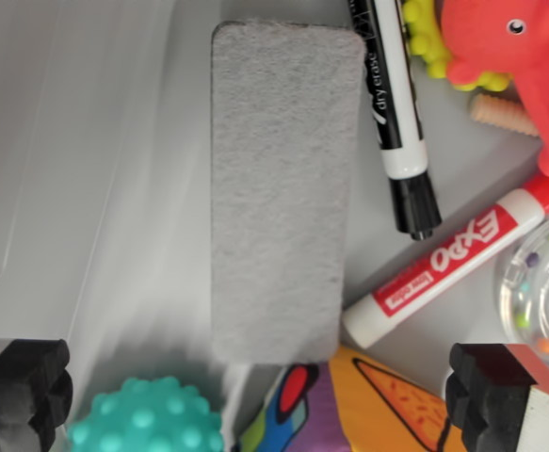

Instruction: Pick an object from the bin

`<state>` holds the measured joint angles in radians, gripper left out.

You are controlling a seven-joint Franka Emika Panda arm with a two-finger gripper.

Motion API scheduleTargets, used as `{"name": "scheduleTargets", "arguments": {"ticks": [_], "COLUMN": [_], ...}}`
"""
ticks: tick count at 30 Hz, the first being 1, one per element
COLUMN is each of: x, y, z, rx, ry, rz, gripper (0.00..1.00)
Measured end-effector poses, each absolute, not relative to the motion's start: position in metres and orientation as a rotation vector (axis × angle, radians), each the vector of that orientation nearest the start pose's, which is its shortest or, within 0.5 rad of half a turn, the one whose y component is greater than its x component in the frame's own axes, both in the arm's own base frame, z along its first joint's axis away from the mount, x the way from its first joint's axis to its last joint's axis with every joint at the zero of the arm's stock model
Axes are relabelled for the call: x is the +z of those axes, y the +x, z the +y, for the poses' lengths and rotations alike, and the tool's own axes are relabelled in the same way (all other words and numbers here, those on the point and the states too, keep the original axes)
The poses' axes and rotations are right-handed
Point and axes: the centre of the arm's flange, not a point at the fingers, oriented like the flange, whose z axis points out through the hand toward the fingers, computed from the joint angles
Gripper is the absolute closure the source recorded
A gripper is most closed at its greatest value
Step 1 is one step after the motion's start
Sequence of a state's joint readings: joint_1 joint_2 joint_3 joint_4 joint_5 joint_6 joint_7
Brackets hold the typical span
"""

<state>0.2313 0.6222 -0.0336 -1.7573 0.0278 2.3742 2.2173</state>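
Observation:
I look straight down into a grey bin [95,188]. A grey felt eraser [279,188] lies lengthwise in the middle, directly ahead of my gripper [260,395]. My two black fingertips [29,391] sit at the bottom corners, wide apart, with nothing between them, so the gripper is open. A teal bumpy ball [147,419] rests between the fingertips, near the left one. A colourful flat item [349,405] with orange and purple print lies beside the right fingertip [491,395].
A black dry-erase marker [396,104] and a red Expo marker [458,264] lie right of the eraser. A red rubber toy with yellow bumps [519,56] fills the top right corner. A clear ring with coloured beads [542,287] sits at the right edge.

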Motion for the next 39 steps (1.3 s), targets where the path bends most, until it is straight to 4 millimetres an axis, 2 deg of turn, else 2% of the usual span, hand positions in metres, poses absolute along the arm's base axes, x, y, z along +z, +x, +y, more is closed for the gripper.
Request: {"name": "scheduleTargets", "arguments": {"ticks": [8, 22, 37, 38, 39], "x": [0.178, 0.165, 0.165, 0.165, 0.165], "y": [0.651, 0.663, 0.663, 0.663, 0.663], "z": [0.131, 0.133, 0.133, 0.133, 0.133], "rx": [-0.004, -0.037, -0.037, -0.037, -0.037], "ry": [-1.649, -1.618, -1.618, -1.618, -1.618], "rz": [2.675, 2.631, 2.631, 2.631, 2.631], "gripper": [0.00, 0.00, 0.00, 1.00, 1.00]}}
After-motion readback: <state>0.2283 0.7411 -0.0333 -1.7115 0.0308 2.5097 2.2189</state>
